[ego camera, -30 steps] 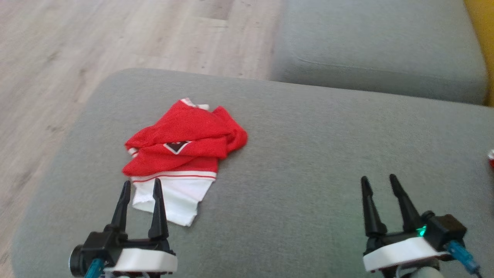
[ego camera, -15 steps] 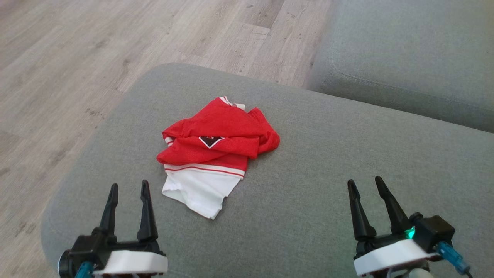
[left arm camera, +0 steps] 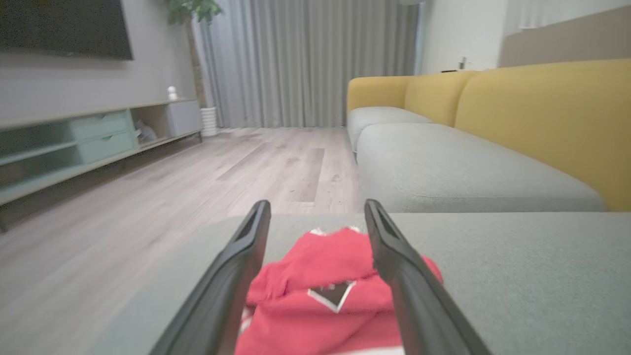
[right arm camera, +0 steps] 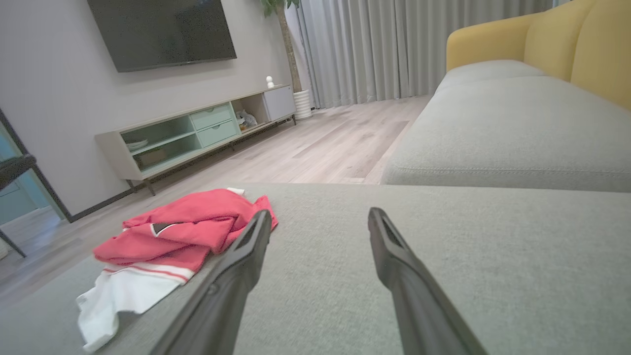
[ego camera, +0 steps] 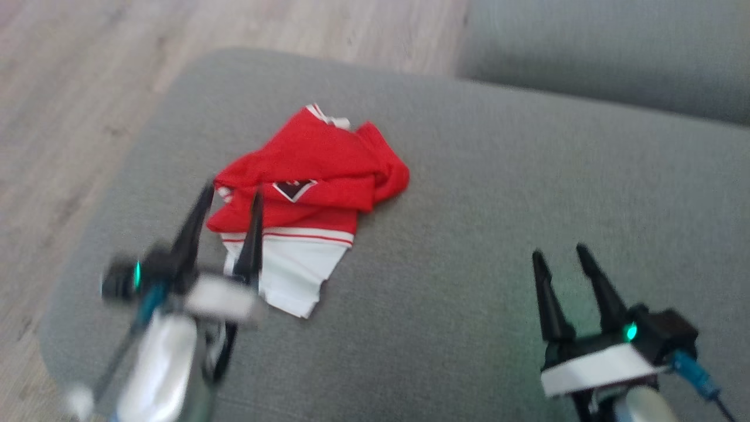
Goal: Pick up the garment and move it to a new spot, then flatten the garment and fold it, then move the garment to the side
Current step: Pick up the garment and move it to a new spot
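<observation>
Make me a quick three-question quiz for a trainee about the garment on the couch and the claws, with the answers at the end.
1. True or false: the left claw is shut on the garment.
2. The garment lies on: A) the floor, B) the grey cushion, C) the yellow backrest.
3. Fill in: the claw nearer the garment is the ___ one.
Key: 1 false, its fingers stand apart; 2 B; 3 left.

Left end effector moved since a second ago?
Yes. The left end effector went forward toward the garment; its tips now overlap the garment's left edge, where earlier they sat short of it.
</observation>
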Robot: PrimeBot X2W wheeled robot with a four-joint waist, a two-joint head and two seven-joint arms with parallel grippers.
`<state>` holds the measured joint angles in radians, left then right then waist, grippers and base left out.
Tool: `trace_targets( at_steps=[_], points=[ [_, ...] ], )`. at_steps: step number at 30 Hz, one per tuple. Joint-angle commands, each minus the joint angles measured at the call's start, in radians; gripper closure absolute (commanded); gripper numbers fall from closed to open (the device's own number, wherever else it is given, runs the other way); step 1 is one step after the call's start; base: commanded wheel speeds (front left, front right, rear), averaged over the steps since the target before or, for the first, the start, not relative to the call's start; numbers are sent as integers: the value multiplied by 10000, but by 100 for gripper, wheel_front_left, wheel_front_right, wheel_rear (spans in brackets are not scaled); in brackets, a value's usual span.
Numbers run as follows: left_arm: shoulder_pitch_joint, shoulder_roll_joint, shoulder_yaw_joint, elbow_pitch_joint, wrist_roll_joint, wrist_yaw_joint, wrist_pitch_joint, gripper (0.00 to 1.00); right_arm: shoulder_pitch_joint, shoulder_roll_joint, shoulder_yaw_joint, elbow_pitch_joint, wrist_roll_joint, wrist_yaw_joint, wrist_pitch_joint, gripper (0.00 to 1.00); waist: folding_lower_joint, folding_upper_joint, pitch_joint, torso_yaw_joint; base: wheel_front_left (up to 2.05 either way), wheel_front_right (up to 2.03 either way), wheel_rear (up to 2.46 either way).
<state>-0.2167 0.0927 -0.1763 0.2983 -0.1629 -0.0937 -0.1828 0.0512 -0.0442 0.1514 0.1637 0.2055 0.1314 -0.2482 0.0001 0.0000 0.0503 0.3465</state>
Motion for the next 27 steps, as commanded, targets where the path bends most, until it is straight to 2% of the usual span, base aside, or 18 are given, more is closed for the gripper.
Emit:
trace_targets(
  at_steps=[1,6,8,14,18,21,27],
  points=[
    [-1643,414,-15,51,285,-131,286,0,-748,-60,81,-489,-132,-7,-135,0,-1,0,933,-625,0,0,0],
    [-3959,1095,-1158,1351,546,-342,1386,0,-1263,-60,-97,-980,-377,-7,-135,0,-1,0,1805,-1266,0,0,0],
    [-4344,1231,-1534,1620,443,-355,1597,0,-1357,-60,-97,-1075,-371,-7,-135,0,-1,0,1925,-1395,0,0,0],
    [-6007,2615,-5107,2601,-1669,-366,2686,0,-1756,-60,-14,-1467,-169,-7,-135,0,-1,0,2433,-2053,0,0,0],
    [-6888,3322,-6395,3072,-2705,-368,2993,0,-1841,-60,170,-1654,-92,-7,-135,0,-1,0,2718,-2305,0,0,0],
    [-7338,3464,-7013,3761,-3003,-368,3285,0,-1879,-60,256,-1724,-67,-7,-135,0,-1,0,2908,-2430,0,0,0],
    [-7797,3292,-7890,4836,-3570,-369,3509,0,-1970,-60,326,-1791,-36,-7,-135,0,-1,0,3131,-2624,0,0,0]
  ],
)
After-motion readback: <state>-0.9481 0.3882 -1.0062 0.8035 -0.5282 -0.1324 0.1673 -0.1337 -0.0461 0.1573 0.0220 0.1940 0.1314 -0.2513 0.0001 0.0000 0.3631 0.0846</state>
